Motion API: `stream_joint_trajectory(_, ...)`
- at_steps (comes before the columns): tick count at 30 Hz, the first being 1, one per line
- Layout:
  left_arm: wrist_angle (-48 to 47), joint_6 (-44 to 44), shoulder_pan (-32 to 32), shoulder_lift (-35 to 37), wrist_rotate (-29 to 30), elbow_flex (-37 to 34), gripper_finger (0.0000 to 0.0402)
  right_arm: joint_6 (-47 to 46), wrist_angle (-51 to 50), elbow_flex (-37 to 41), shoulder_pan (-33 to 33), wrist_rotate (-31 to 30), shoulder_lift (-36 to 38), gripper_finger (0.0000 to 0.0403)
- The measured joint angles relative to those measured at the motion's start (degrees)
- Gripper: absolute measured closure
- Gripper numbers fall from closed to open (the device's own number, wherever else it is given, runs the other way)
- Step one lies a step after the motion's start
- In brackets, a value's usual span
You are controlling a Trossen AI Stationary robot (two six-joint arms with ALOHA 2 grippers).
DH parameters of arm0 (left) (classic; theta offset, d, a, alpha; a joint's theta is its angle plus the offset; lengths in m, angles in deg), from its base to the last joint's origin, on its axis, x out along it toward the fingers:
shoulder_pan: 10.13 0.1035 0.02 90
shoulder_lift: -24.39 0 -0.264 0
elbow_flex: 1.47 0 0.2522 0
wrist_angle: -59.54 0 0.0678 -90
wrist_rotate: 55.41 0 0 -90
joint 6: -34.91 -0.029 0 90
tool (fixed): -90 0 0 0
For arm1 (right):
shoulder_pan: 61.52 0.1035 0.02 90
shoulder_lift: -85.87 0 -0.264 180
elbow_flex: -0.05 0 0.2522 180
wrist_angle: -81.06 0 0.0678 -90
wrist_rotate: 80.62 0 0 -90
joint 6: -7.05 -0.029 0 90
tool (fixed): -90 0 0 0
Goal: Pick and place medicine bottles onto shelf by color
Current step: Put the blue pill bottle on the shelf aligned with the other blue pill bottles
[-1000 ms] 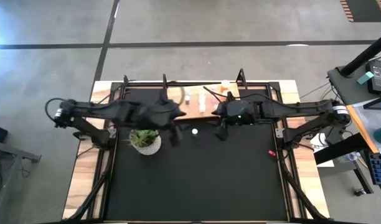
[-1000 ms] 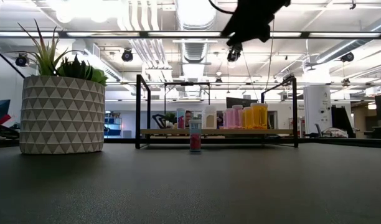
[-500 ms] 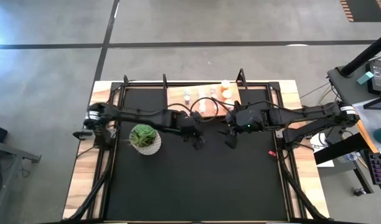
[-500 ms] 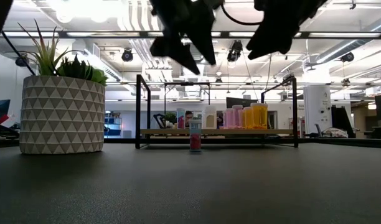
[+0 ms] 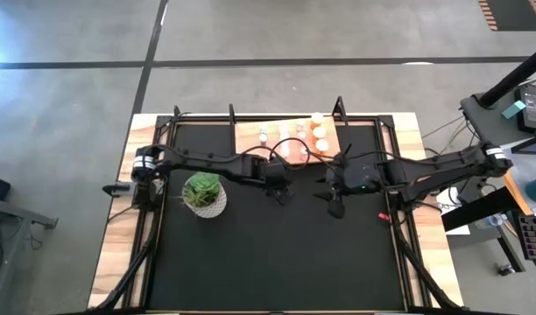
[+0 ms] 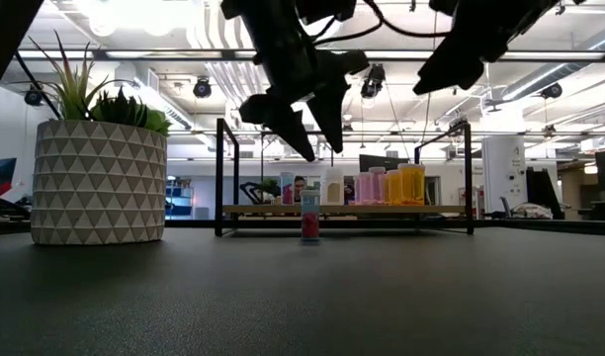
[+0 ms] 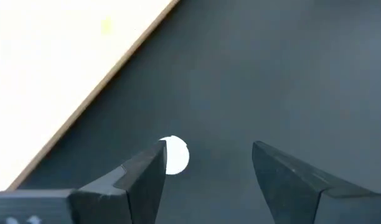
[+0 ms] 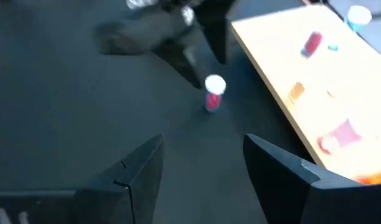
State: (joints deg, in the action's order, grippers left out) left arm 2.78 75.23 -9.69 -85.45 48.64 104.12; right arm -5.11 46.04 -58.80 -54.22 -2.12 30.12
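Observation:
A pink-red medicine bottle with a white cap (image 6: 310,216) stands upright on the black table in front of the shelf (image 6: 342,209); its cap (image 7: 175,154) shows from above in the left wrist view. My left gripper (image 6: 322,150) hangs open above it, fingers pointing down, touching nothing. My right gripper (image 5: 335,206) is open and empty, higher up and to the right of the bottle (image 8: 213,93). White, pink and orange bottles (image 6: 387,185) stand on the light-wood shelf board (image 5: 290,138).
A green plant in a white patterned pot (image 5: 203,195) stands to the left of the bottle. A small red object (image 5: 382,215) lies near the table's right edge. The near half of the black tabletop (image 5: 268,262) is bare.
My left gripper has come down and toward the table's right, rolling as it went, and now hangs above the pink bottle. My right gripper has drawn back from the shelf toward the table's right and near edges, sinking a little. The bottle has not moved.

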Motion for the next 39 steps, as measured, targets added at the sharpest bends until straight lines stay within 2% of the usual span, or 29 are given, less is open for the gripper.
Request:
stream_joint_trajectory(4,0.1,0.0,1.2,0.0,0.3,-0.1,0.0182,1.7,6.4,3.8,1.0,0.3,3.0,0.0191)
stream_joint_trajectory(8,0.1,-0.1,1.6,0.0,0.3,-0.9,0.0182,2.0,14.1,9.1,1.0,3.2,6.1,0.0191)
stream_joint_trajectory(16,0.5,2.8,1.9,0.0,-1.7,-5.1,0.0182,-1.9,27.1,19.0,1.0,4.6,11.9,0.0191)
stream_joint_trajectory(26,7.2,3.4,1.9,0.0,-2.7,-8.7,0.0182,-4.6,34.3,26.4,0.9,5.6,15.7,0.0191)
stream_joint_trajectory(30,8.5,4.4,1.9,0.0,-2.4,-9.0,0.0182,-6.3,39.1,29.9,1.0,7.5,16.6,0.0191)
stream_joint_trajectory(39,9.6,4.6,2.2,0.0,-2.0,-10.7,0.0182,-7.5,45.9,36.3,0.9,7.5,18.6,0.0191)
